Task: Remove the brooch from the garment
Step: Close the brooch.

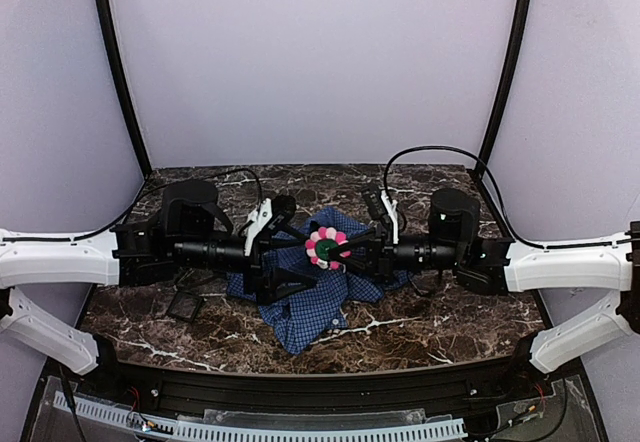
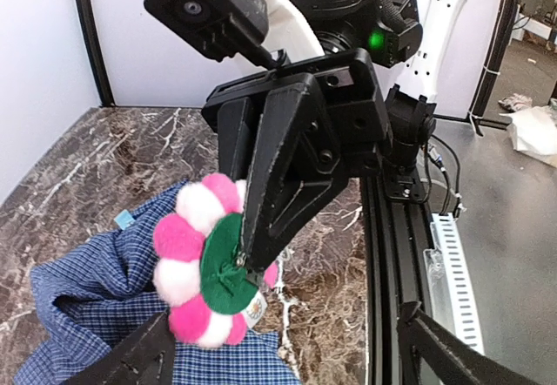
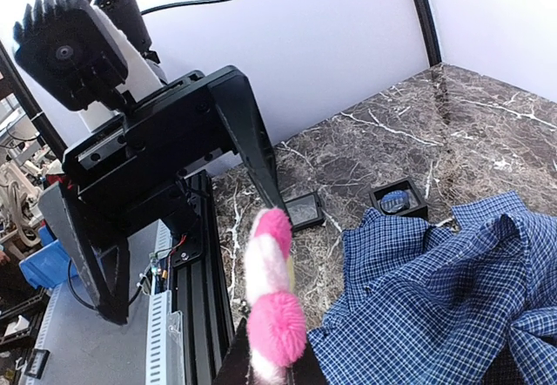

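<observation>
While right jaws pinch fuzzy round-petalled brooch, checked garment lies crumpled.

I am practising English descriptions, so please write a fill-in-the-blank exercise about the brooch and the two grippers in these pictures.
1. The brooch has pink and ____ petals.
2. The right gripper is shut on the ____.
3. The jaws of the left gripper stand ____.
Missing words: white; brooch; open.
</observation>
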Robot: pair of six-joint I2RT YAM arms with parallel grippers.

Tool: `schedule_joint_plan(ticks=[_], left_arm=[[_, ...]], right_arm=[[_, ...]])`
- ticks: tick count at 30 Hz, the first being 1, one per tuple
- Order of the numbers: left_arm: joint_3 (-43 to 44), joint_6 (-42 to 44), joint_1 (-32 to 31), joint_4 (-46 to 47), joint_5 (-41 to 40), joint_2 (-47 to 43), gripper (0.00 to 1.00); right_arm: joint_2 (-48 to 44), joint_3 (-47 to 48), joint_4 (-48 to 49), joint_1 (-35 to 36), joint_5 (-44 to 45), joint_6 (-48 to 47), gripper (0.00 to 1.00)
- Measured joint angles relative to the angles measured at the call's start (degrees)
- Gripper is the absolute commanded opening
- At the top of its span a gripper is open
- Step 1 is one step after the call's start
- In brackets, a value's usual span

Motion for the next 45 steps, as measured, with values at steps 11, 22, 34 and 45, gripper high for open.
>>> schedule_joint_plan(ticks=[11, 22, 34, 45], left_arm=[[-7.4, -2.1, 1.4, 4.7, -5.1, -7.7, 0.93], [-4.7, -9.2, 2.3, 12.0, 4.1, 1.1, 0.74], [-1.4, -12.7, 2.3, 16.5, 12.3, 4.6, 0.4], [-0.5, -13.6, 2.3, 17.4, 13.9, 6.6, 0.01]], right_arm=[[0.0, -1.4, 3.5, -0.2, -3.2, 1.4, 0.0], [-2.4, -3.2, 8.9, -0.2, -9.7, 0.7, 0.0], [-1.8, -3.1, 8.2, -0.2, -10.3, -0.1, 0.0], [-0.9, -2.9, 7.8, -0.2, -11.0, -0.4, 0.0]])
